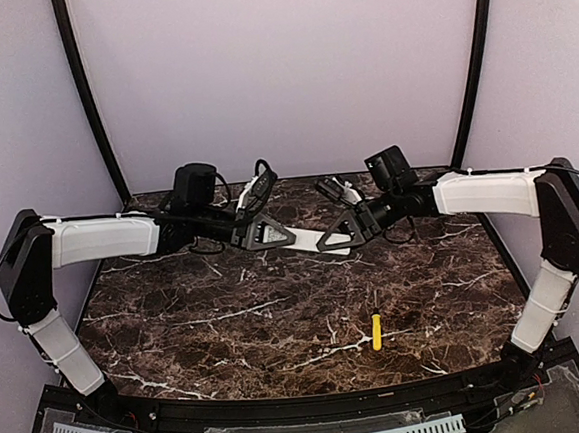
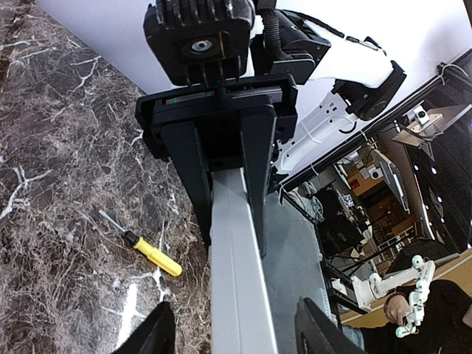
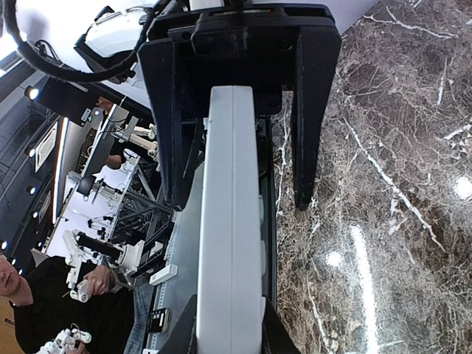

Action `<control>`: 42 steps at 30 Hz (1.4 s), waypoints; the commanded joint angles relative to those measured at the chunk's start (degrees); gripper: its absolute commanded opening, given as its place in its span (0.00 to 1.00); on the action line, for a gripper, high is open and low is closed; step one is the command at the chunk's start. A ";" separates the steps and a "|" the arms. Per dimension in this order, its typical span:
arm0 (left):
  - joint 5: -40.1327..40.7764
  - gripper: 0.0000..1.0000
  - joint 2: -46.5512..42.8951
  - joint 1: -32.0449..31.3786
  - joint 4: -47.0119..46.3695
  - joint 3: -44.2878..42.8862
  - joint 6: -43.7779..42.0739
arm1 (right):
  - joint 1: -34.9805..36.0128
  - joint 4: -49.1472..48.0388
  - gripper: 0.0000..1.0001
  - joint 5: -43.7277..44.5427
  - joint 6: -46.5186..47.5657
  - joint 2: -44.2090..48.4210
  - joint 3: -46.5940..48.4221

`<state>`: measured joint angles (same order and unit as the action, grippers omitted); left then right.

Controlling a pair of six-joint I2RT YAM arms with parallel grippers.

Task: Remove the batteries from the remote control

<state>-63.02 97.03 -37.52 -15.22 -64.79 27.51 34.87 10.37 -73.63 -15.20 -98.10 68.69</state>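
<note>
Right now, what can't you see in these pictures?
Batteries: no view shows them; both wrist cameras catch only plain sides of the remote control.
Its ends: every view, buried inside the jaws or cut by the picture's edge.
Its buttons: top view too small; wrist views face other sides.
Underneath it: top view can't show whether it touches the table.

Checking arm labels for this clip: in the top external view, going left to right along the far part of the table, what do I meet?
left arm → left gripper → remote control → right gripper → right arm
</note>
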 commanded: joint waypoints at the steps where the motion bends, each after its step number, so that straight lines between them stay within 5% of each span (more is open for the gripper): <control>1: 0.21 0.51 0.13 -0.45 -2.07 -0.91 0.42 | 0.43 -0.49 0.00 -1.61 -0.87 -1.41 1.93; 5: 0.68 0.38 0.25 -0.41 -2.82 -0.53 1.40 | 0.46 -0.44 0.00 -0.97 -1.22 -2.00 2.23; 10: 1.83 0.07 0.44 -0.41 -2.72 0.33 2.48 | 0.38 -0.44 0.00 2.05 -1.99 -2.74 2.86; 13: 2.82 0.01 0.54 -0.45 -2.11 0.77 2.98 | 0.37 -0.48 0.18 3.08 -2.41 -3.26 3.71; 18: 4.16 0.01 -0.14 -0.39 -1.20 1.54 3.86 | 0.20 -0.41 0.67 5.31 -2.35 -2.78 4.94; 24: 8.29 0.00 -2.51 -0.21 5.22 1.35 1.49 | -1.06 -1.57 0.94 9.64 -4.30 -2.58 6.31; 42: 9.18 0.00 -2.22 5.92 -7.88 5.87 15.39 | -5.94 -2.68 0.94 24.78 -14.37 7.07 1.30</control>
<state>-53.06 94.61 -32.36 -18.15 -58.76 38.89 29.21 8.75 -52.07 -27.31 -91.98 71.70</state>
